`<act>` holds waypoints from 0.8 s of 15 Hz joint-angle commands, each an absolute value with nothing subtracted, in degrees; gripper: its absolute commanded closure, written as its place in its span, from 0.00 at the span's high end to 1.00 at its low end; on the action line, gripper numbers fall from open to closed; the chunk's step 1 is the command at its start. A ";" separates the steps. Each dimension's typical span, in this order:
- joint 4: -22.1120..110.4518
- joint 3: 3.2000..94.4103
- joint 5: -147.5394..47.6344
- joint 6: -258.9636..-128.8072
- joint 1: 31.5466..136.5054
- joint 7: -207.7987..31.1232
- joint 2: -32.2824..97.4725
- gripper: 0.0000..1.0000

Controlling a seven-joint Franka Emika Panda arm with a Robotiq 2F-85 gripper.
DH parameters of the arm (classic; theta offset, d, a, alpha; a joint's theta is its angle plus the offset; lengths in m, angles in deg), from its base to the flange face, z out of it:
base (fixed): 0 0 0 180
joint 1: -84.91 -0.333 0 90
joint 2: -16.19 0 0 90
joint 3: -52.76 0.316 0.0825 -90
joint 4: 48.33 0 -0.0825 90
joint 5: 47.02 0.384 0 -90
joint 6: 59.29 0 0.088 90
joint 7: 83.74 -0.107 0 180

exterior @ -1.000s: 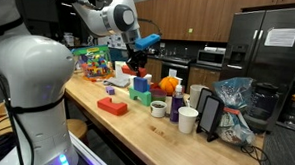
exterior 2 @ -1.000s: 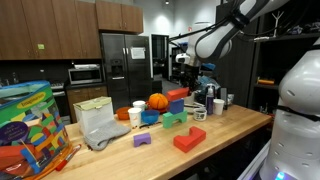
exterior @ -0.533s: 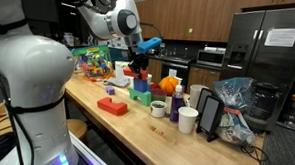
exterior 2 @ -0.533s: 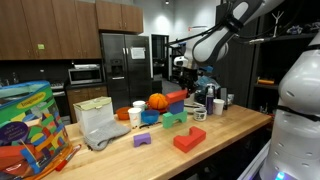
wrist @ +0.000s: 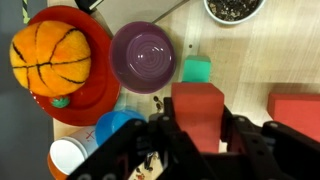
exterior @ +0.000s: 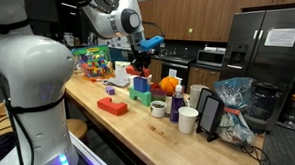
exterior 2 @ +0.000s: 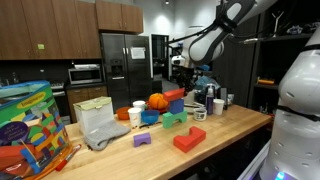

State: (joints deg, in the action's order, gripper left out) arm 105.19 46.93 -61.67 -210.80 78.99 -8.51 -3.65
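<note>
Between the jaws, low in the middle of the wrist view, sits a red block [wrist: 198,112], its flat top facing the camera. The gripper [wrist: 200,130] has one dark finger on each flank of the block. No gap shows on either side, so the jaws look closed on it, only as far apart as the block is wide.

It looks like a rigid, light toy block with square edges and a matte skin. I judge that it will not give under pressure and is not fragile. Its parallel side faces are the natural place to hold it, near mid-height and squarely, because a corner grip could let it twist.

In an exterior view the red block [exterior 2: 177,94] is at centre frame, just over a blue block [exterior 2: 176,106] on top of a green arch block. I cannot tell whether the two touch.

Around it in the wrist view:
- an orange ball [wrist: 50,58] on a red plate [wrist: 100,95] at upper left
- a purple bowl [wrist: 141,56] at top centre
- a small teal piece [wrist: 197,70] just above the block
- a white cup [wrist: 68,158] at lower left
- a second red block [wrist: 295,112] at the right edge
</note>
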 commanded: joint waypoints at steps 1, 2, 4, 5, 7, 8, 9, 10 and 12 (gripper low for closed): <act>103.40 47.17 -61.37 -210.16 79.79 -7.83 -2.32 0.16; 103.25 47.16 -61.36 -210.08 79.81 -7.79 -2.15 0.16; 102.89 47.15 -61.36 -209.93 79.94 -7.79 -1.47 0.16; 102.73 47.04 -61.22 -209.94 79.96 -7.66 -1.13 0.16; 102.39 46.88 -60.90 -209.84 80.01 -7.37 -0.57 0.16; 102.31 46.89 -60.87 -209.76 80.15 -7.36 -0.41 0.16; 102.21 46.83 -60.80 -209.74 80.21 -7.28 -0.20 0.16; 102.10 46.80 -60.79 -209.74 80.32 -7.23 0.02 0.16; 101.86 46.72 -60.57 -209.64 80.46 -7.06 0.30 0.16</act>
